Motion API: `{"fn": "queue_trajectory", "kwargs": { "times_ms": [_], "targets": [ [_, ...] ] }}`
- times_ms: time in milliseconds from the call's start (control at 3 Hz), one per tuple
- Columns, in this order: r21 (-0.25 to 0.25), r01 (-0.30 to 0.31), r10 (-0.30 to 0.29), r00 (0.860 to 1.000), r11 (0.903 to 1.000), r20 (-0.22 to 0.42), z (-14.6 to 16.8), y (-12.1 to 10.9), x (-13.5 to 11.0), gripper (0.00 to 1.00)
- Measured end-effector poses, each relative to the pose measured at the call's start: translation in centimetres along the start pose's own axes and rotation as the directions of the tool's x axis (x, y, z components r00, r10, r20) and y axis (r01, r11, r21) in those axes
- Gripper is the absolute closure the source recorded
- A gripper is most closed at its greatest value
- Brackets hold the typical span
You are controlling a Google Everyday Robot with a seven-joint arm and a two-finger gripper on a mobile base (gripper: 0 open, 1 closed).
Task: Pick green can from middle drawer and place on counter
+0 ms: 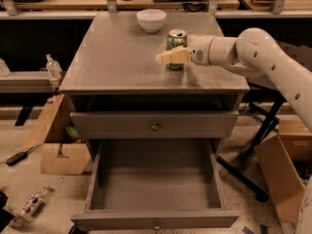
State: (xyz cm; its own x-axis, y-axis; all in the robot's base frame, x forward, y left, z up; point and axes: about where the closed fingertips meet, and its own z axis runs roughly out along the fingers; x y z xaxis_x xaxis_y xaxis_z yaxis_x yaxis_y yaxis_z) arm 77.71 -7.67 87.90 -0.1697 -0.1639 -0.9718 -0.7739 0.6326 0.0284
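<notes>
The green can (176, 39), with a silver top and pull tab, stands upright on the grey counter (122, 57) toward its right side. My gripper (168, 54) reaches in from the right on the white arm (258, 52). It is open at the can's lower half: the near finger (173, 57) lies across its front and the far finger is hidden behind it. The middle drawer (155, 182) is pulled wide open below the cabinet front. Its grey floor is bare, and a small knob (156, 224) shows on its front.
A white bowl (151, 19) sits at the counter's back edge, left of the can. A shut drawer with a brass knob (155, 126) is above the open one. Cardboard boxes (61, 155) (280, 174), a cable and a bottle (31, 204) lie on the floor.
</notes>
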Motion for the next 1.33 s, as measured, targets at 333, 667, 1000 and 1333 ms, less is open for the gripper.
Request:
{"fn": "queue_trajectory", "kwargs": {
  "times_ms": [333, 667, 1000, 1333],
  "targets": [
    [0.065, 0.066, -0.070, 0.996, 0.9957, 0.063, -3.8, 0.5, -7.5, 0.00],
    [0.162, 0.127, -0.145, 0.984, 0.9786, 0.106, -9.3, 1.5, -13.3, 0.00],
    [0.257, 0.170, -0.212, 0.967, 0.9513, 0.144, -15.7, 3.6, -17.6, 0.00],
    [0.321, 0.170, -0.236, 0.955, 0.9318, 0.181, -20.4, 5.6, -18.0, 0.00]
  ]
}}
